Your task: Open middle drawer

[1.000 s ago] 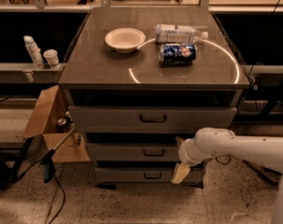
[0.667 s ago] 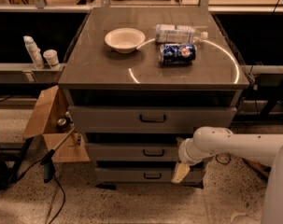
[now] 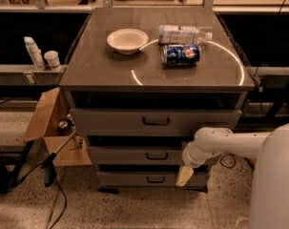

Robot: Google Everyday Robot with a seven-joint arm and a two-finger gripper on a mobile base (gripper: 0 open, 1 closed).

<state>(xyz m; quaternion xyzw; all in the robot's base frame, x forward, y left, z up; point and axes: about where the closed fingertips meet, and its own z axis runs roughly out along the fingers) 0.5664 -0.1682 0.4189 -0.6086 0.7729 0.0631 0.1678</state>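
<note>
Pale claw [image 3: 184, 175] below middle drawer [image 3: 129, 155]

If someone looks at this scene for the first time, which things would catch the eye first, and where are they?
Most likely the white robot arm on the right, its gripper low at the front of the grey cabinet, right of the handles and just below the middle drawer. Next, the cabinet top, where a white bowl stands beside a clear bottle and a blue can lying on their sides.
</note>
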